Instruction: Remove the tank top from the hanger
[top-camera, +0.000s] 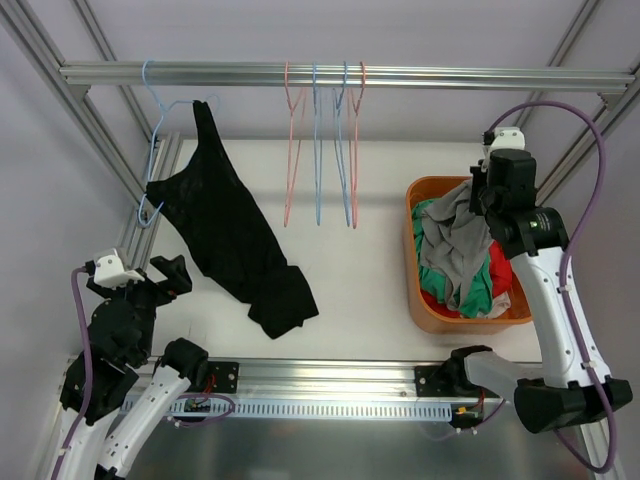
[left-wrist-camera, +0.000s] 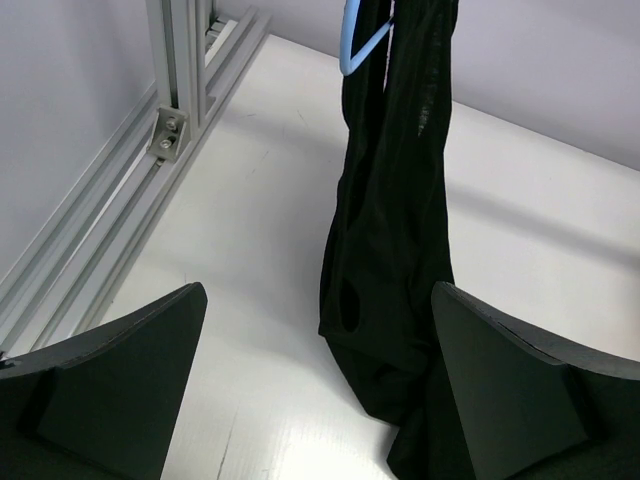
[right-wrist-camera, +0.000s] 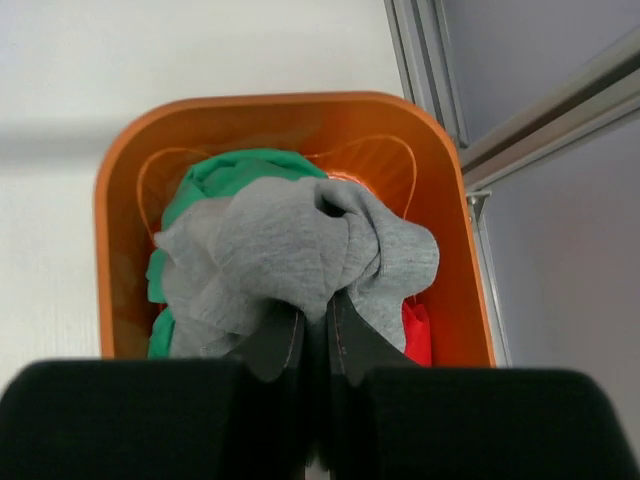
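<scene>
A black tank top (top-camera: 225, 235) hangs from a light blue hanger (top-camera: 155, 130) on the rail, and its lower end lies bunched on the white table. In the left wrist view the tank top (left-wrist-camera: 395, 200) drapes down from the hanger (left-wrist-camera: 360, 45) straight ahead. My left gripper (top-camera: 168, 272) is open, raised and just left of the garment's lower part; the cloth sits by the right finger (left-wrist-camera: 510, 390), nothing held. My right gripper (top-camera: 478, 195) is shut on a grey garment (right-wrist-camera: 290, 250), above the orange basket (right-wrist-camera: 115, 200).
Several empty pink and blue hangers (top-camera: 320, 140) hang mid-rail (top-camera: 450, 74). The orange basket (top-camera: 412, 260) at the right holds green, red and grey clothes. Aluminium frame posts (left-wrist-camera: 180, 90) run along the table's left edge.
</scene>
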